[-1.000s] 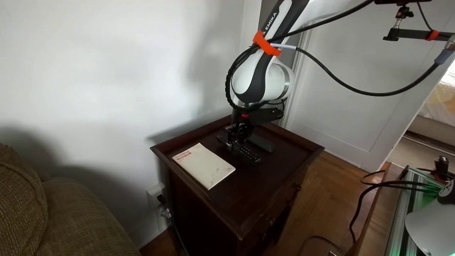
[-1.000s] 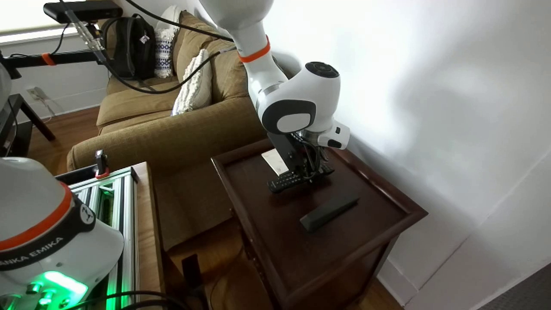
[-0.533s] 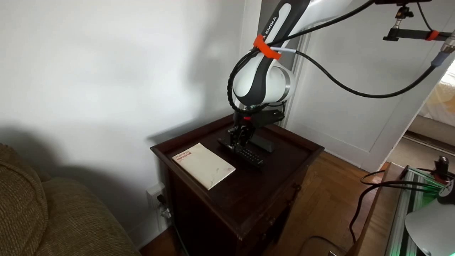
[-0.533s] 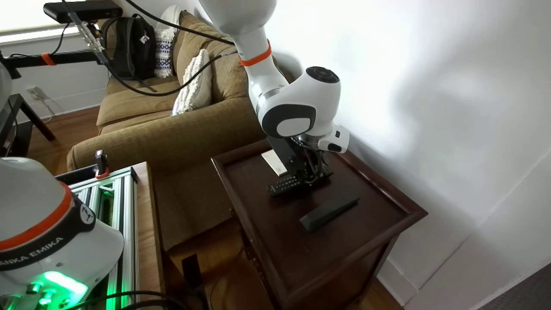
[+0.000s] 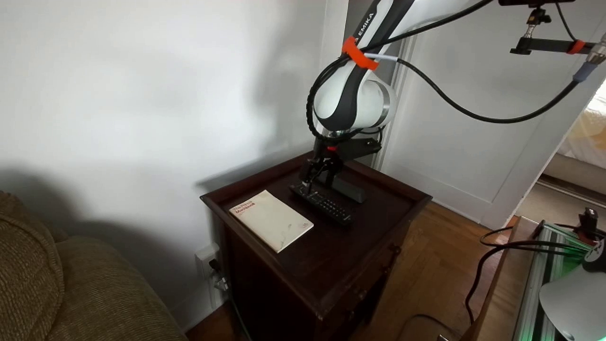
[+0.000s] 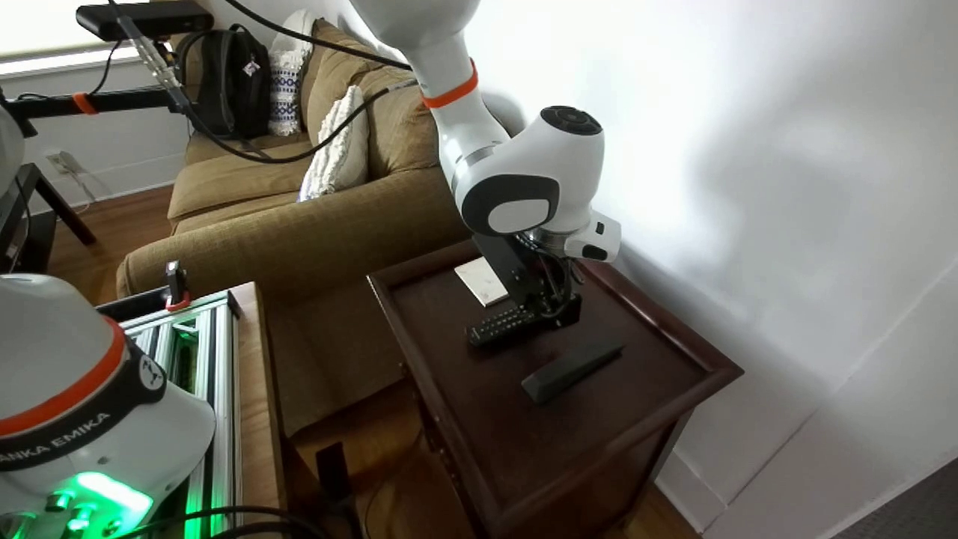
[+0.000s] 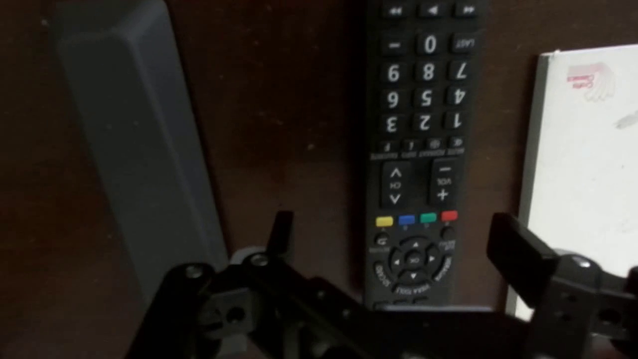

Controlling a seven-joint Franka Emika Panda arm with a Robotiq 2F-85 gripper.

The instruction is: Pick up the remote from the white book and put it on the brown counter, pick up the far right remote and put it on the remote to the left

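Note:
The remote from the white book, with its greyish button face (image 7: 418, 184), lies flat on the brown counter (image 5: 331, 258). It sits between the white book (image 5: 272, 220) and the far right remote (image 6: 572, 370), touching neither. That plain all-black remote (image 7: 144, 149) also rests on the counter. My gripper (image 7: 391, 237) stands open above the button-faced remote (image 5: 326, 206), near its navigation-ring end. One finger is on each side of it, with gaps to both. In an exterior view the arm hides that end of the button-faced remote (image 6: 501, 327).
A raised rim (image 6: 658, 314) runs round the counter, with the wall (image 5: 189, 94) close behind. A brown sofa (image 6: 322, 239) stands beside the cabinet. The robot's base (image 6: 97, 404) is on a separate metal frame.
The gripper lowered the button-faced remote onto the counter, opened and let go of it. The arm has since risen slightly. The book and the plain black remote have stayed put.

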